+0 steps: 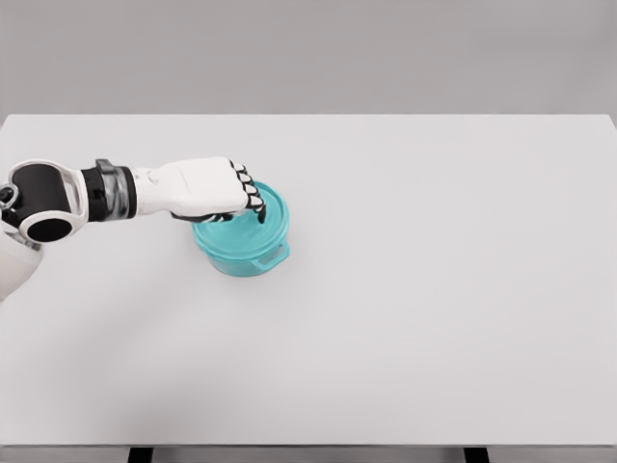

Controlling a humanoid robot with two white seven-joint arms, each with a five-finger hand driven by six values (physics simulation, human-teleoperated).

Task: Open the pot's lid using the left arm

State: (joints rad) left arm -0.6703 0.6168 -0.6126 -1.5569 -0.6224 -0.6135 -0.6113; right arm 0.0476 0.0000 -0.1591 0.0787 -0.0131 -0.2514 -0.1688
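Your left robot hand (217, 190) curls over the lid (262, 217); whether it grips is unclear. Lift straight, keeping the pot (241, 253) still.

Left hand (214, 189) curled over teal pot lid (258, 214).

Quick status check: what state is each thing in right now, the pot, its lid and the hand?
Pot: upright on the table.
Lid: on the pot, apparently not lifted yet.
Left hand: over the lid, fingers curled down at its centre; whether they grip the knob is hidden.
Right arm: out of view.
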